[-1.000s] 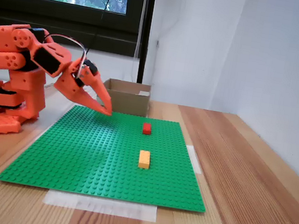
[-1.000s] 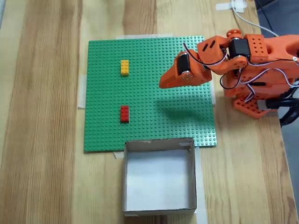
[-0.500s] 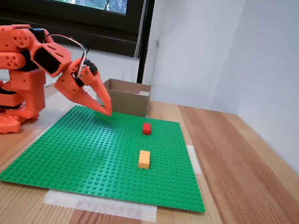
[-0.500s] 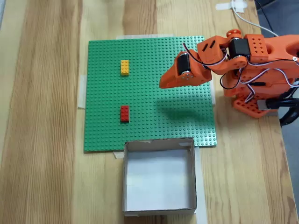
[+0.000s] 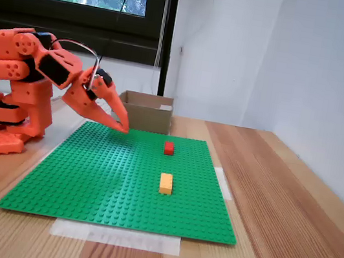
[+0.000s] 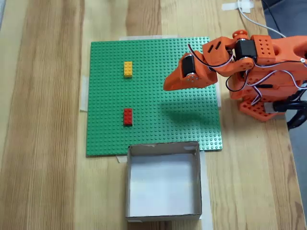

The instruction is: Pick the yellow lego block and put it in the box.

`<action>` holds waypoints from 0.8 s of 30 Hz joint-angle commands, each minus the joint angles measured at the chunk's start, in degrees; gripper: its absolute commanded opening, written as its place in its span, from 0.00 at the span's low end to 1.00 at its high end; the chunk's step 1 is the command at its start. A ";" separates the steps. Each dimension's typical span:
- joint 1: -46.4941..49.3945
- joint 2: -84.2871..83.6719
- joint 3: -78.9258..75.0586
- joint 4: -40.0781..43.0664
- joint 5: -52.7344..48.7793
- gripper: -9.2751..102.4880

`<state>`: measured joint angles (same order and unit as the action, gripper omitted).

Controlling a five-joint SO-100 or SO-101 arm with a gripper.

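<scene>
Nothing done yet, by the look of it: yellow block (image 6: pixel 128 69) sitting untouched on the green baseplate (image 6: pixel 148 120), well apart from the hand (image 6: pixel 166 86), which hangs above the plate's arm side with tips together and nothing in them. Reach, grasp, carry and drop into the box (image 6: pixel 163 211) all left, with the box empty beyond the plate's edge. Block lying flat, studs up, long axis running toward the red brick (image 6: pixel 127 116) and the box.
</scene>
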<state>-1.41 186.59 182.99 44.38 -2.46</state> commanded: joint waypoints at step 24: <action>1.14 -7.73 -10.46 4.31 2.55 0.07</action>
<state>-0.44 181.14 177.10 47.90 -0.18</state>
